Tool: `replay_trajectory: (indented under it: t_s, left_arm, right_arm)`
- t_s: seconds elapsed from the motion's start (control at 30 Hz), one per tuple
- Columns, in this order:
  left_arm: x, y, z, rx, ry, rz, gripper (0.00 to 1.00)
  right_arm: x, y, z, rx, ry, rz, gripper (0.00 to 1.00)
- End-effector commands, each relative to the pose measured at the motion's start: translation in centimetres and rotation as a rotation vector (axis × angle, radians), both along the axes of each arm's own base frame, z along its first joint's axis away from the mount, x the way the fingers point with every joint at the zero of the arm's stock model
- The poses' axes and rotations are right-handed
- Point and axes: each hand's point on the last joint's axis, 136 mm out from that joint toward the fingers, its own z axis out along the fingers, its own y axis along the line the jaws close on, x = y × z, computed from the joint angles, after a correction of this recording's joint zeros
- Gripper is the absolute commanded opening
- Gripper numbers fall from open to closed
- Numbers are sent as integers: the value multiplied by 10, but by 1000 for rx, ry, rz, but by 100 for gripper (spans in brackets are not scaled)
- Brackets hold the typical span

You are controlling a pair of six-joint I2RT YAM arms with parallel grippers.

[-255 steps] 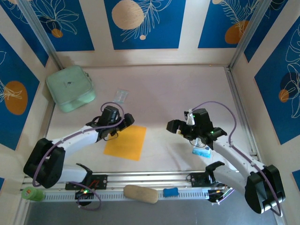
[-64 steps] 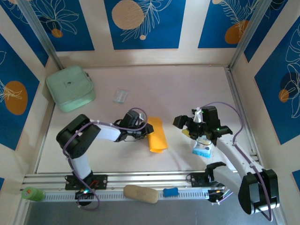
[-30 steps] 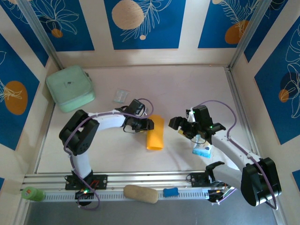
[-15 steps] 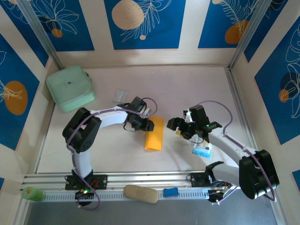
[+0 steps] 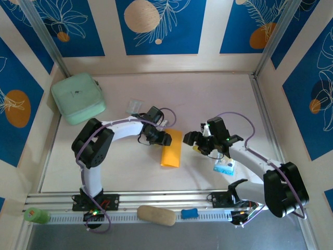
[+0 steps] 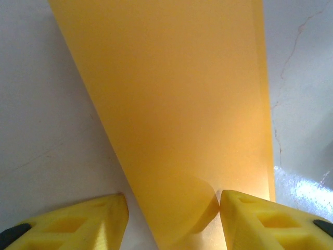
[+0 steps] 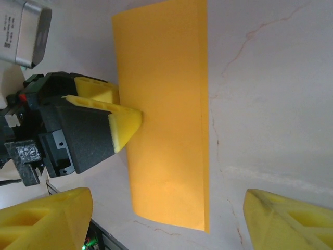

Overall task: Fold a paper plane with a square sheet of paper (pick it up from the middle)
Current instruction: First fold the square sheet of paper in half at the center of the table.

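Top view: seeing the thin orange-yellow square sheet of paper (image 5: pixel 171 148) folded to a narrow strip, flat on the pale counter (image 5: pixel 208 99) between the arms. Left pincer (image 5: pixel 162 139) at the strip's left long edge. Right pincer (image 5: pixel 193 142) just beside the right edge, apparently not touching.

Left wrist: left pincer (image 6: pixel 171 200) spread, yellow fingertips (image 6: pixel 78 224) either side of the strip's near edge, pinching nothing. Near edge looks rounded, so probably a bend not yet pressed flat.

Right wrist: right pincer (image 7: pixel 167 194) spread wide, straddling the strip's end, gripping nothing. Left pincer (image 7: pixel 124 107) with one tip touching the left edge.

Likely step: setting the centre crease.
- Check the loose edges line up first.
- Pin the far side with the right pincer.
- Press down and slide the left tip along the bend, end to end.
- Go low and slow; thin paper likely to skid or buckle on the smooth counter.
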Motion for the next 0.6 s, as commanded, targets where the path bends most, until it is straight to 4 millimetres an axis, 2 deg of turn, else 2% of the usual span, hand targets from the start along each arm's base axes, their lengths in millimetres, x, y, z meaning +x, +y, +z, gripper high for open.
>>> replay_trajectory:
  t_s: [0.0, 0.37, 0.57]
  left_arm:
    - [7, 7, -17, 47, -7, 21, 53]
    - [5, 14, -27, 126, -21, -38, 54]
    - [6, 10, -29, 118, -13, -29, 54]
  right_arm:
    - [-3, 3, -2, 3, 15, 1, 76]
    - [-4, 2, -7, -9, 27, -7, 76]
    - [-6, 1, -11, -11, 36, -9, 74]
